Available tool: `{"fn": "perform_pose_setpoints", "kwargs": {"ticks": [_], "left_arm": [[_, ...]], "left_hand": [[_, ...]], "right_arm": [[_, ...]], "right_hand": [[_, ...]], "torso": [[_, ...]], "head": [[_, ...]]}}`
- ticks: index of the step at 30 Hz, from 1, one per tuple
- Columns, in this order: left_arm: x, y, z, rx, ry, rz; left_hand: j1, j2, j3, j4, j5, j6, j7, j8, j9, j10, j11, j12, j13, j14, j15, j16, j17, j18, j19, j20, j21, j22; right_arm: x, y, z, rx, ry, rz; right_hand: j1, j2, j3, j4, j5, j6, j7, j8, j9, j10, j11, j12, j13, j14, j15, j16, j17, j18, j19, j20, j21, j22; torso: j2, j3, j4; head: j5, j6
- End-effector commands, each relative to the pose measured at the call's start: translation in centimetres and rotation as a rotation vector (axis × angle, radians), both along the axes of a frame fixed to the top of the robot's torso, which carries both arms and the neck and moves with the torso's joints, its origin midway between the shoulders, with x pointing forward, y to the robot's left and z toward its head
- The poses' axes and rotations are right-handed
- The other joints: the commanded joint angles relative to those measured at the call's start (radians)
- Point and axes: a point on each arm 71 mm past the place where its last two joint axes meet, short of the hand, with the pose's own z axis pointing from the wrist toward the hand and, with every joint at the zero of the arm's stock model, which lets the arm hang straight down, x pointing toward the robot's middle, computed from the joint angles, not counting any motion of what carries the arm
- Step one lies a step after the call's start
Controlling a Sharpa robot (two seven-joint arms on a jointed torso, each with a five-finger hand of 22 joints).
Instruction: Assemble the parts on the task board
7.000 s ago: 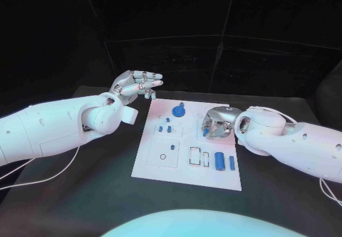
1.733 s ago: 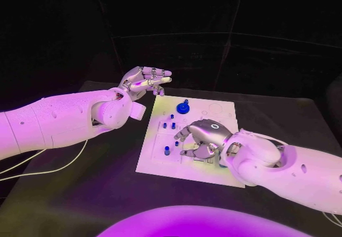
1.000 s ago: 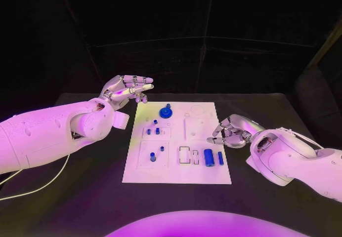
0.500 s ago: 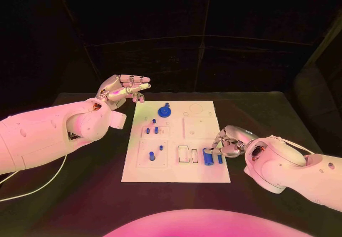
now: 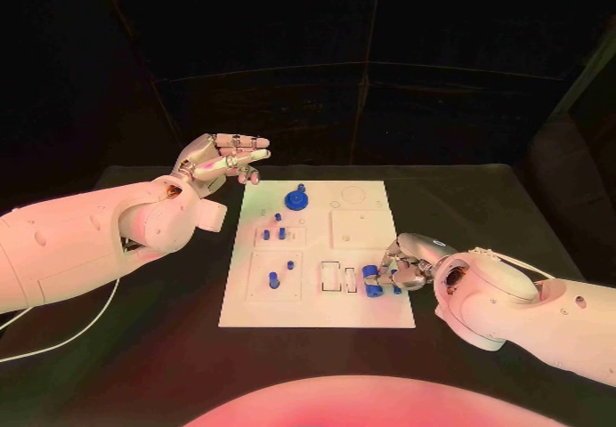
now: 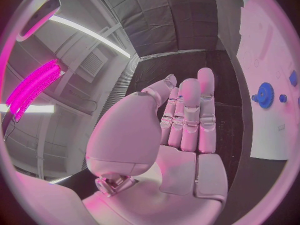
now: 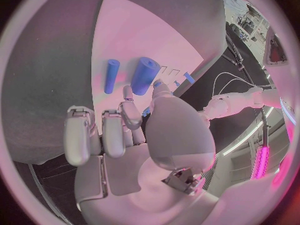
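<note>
Right hand low at the near right edge of the task board, fingers curled down over the two cylinders there. Thick blue cylinder and thin blue cylinder lie side by side on the board just ahead of the fingertips. Can't tell if the fingers actually touch or pinch the thick one; nothing visibly lifted.

Part count on board: 2 cylinders near right, 2 small pegs in the near left block, 2 small pegs in the block behind, 1 more just beyond it, 1 blue gear with knob at the far end. All blue, 8 total. The board sits mid-table.

Left hand raised off the far left corner of the board, holding nothing, fingers straight and close together.

Vs 0.5 s ago: right hand has closed in over the thick cylinder. Left hand unchanged, parts unmoved.
</note>
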Motion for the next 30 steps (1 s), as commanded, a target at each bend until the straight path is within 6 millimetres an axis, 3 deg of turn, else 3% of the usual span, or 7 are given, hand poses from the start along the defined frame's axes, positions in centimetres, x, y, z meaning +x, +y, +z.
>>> {"fn": "perform_pose_setpoints", "kwargs": {"ticks": [1, 16, 23, 30], "left_arm": [[0.0, 0.0, 0.1, -0.01, -0.004, -0.01], [-0.1, 0.0, 0.1, -0.01, 0.0, -0.013], [-0.1, 0.1, 0.1, -0.01, 0.001, -0.012], [-0.1, 0.1, 0.1, -0.009, 0.001, -0.011]], "left_hand": [[-0.006, 0.007, -0.005, 0.0, 0.0, 0.003, -0.001, 0.006, -0.001, -0.007, 0.004, 0.007, 0.001, -0.007, 0.002, -0.005, -0.001, 0.006, -0.005, 0.0, -0.005, -0.001], [-0.007, 0.009, -0.005, 0.001, 0.0, 0.003, -0.001, 0.007, -0.001, -0.007, 0.003, 0.008, 0.001, -0.008, 0.002, -0.006, -0.003, 0.006, -0.005, 0.0, -0.006, -0.001], [-0.007, 0.009, -0.005, 0.001, 0.0, 0.003, -0.001, 0.007, -0.001, -0.007, 0.003, 0.008, 0.001, -0.008, 0.002, -0.006, -0.003, 0.006, -0.005, 0.0, -0.006, -0.001], [-0.007, 0.009, -0.005, 0.001, 0.0, 0.003, -0.001, 0.007, -0.001, -0.007, 0.003, 0.008, 0.001, -0.008, 0.002, -0.006, -0.003, 0.006, -0.005, 0.0, -0.006, -0.001]], "right_arm": [[-0.1, 0.1, -0.3, -0.045, 0.018, 0.023], [0.2, 1.2, -1.3, -0.071, 0.013, 0.043], [0.2, 1.2, -1.2, -0.025, -0.015, 0.015], [-0.5, 0.7, -0.3, 0.094, -0.035, -0.043]], "right_hand": [[-0.01, 0.003, -0.006, -0.002, -0.003, 0.001, -0.004, 0.004, 0.001, 0.007, 0.0, 0.004, 0.002, 0.052, 0.002, 0.006, 0.002, -0.014, 0.021, 0.002, 0.005, 0.162], [0.023, 0.024, -0.007, -0.007, 0.003, 0.0, -0.007, 0.025, 0.003, 0.007, -0.002, 0.007, 0.014, 0.053, 0.0, 0.009, 0.011, -0.015, 0.024, 0.0, 0.009, 0.168], [0.083, 0.066, 0.0, -0.013, 0.071, 0.013, -0.014, 0.057, 0.008, 0.026, -0.009, 0.028, 0.05, 0.055, -0.005, 0.015, 0.024, -0.019, 0.033, -0.004, 0.019, 0.18], [0.11, 0.092, -0.001, -0.013, 0.138, 0.036, -0.028, 0.081, 0.016, 0.054, -0.022, 0.057, 0.091, 0.059, -0.016, 0.025, 0.047, -0.023, 0.044, -0.012, 0.03, 0.192]], "torso": [[0.0, 0.0, -0.0012], [0.001, -0.0001, 0.0003], [0.0, -0.0001, 0.0], [-0.001, -0.0004, -0.0013]], "head": [[0.003, -0.001], [0.003, -0.003], [0.004, -0.003], [0.002, -0.002]]}}
